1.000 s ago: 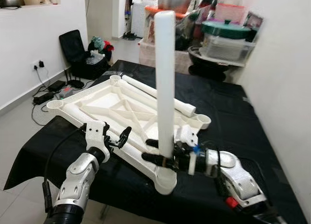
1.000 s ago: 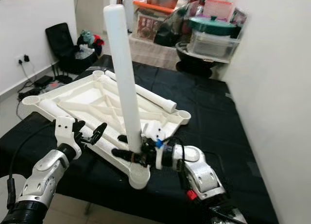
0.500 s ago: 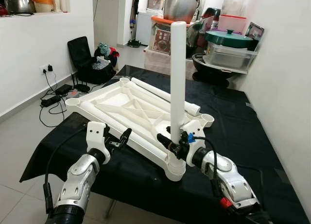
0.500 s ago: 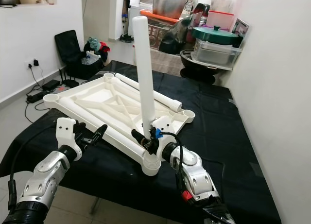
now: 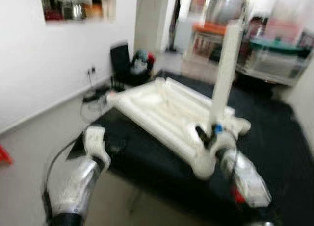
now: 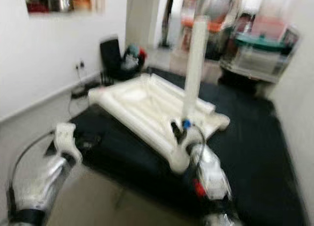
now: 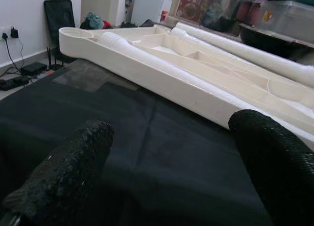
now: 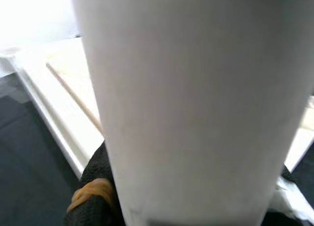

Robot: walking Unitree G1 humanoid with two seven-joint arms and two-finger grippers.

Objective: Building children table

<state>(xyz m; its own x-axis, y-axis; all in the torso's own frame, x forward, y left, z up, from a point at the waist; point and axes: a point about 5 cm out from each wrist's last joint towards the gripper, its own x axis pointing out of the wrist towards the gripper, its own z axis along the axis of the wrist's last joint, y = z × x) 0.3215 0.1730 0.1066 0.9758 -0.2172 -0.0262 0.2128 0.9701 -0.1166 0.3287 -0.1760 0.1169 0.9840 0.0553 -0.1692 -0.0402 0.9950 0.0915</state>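
The right gripper (image 5: 208, 135) pinches the white leg (image 5: 223, 74) upright over the tabletop (image 5: 162, 106) corner socket (near edge) to seat it, while the left gripper (image 7: 171, 152), fingers spread, hovers idle.

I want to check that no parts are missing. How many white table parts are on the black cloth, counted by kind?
Table top: 1
Upright leg, held by the right gripper: 1
Lying legs: 3, the near leg and the two far legs, all resting on the table top
Total: 5
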